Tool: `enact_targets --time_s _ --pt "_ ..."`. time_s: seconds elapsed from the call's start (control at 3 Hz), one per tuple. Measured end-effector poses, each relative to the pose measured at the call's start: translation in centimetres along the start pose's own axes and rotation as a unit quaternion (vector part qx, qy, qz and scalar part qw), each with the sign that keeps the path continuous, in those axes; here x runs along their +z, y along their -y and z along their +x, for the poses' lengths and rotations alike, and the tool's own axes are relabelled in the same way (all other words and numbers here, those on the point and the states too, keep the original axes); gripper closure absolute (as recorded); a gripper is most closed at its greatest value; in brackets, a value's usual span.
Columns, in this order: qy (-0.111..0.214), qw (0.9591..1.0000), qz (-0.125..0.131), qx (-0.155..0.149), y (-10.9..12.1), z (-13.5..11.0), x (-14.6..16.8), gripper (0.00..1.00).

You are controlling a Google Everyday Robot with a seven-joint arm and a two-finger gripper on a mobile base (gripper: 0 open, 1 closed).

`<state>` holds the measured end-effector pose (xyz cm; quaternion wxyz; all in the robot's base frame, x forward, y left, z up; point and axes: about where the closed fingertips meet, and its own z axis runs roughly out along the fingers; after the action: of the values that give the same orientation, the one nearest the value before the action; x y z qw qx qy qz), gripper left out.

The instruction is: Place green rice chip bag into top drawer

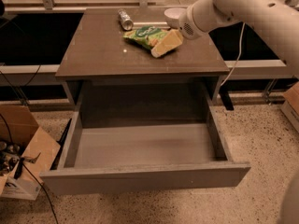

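Since the green rice chip bag (145,34) lies flat on the far half of the cabinet top (103,55), a little right of its middle, you have the pick ahead of you and the drawer has nothing in it yet. The gripper (166,42) sits at the bag's right edge and overlaps it in this view. Whether it touches the foil or hangs just above it I cannot tell, nor whether the claw is open or closed.

Aim for the body of the bag, not its corner: a crinkly, air-filled packet will likely skid or fold away from a glancing pinch. Come down square and close on a good ridge of foil. Then lift straight up before you swing.

Mind the neighbours. The silver can (124,19) lies just beyond the bag on the far left, and the white bowl (173,16) stands just past it on the far right, close by the arm (243,3). A sideways shove could roll the can.

The top drawer (140,178) is pulled well out toward the near side, wide and deep. Carry the bag over the near lip of the top, lower it toward the middle and let go low
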<state>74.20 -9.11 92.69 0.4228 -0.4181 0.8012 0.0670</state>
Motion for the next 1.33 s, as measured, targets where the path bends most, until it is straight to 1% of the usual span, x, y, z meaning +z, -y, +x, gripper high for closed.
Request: enact_targets --time_s 0.33,0.67,1.0,1.33 --pt "0.02 0.9977 0.013 0.064 3.7 1.2 5.4 0.0" --pt "0.039 0.9927 0.007 0.113 5.6 2.5 8.4 0.0" --pt "0.069 0.9872 -0.017 0.143 6.3 2.3 11.7 0.0" --pt "0.104 0.9805 -0.037 0.163 6.8 1.8 13.5 0.27"
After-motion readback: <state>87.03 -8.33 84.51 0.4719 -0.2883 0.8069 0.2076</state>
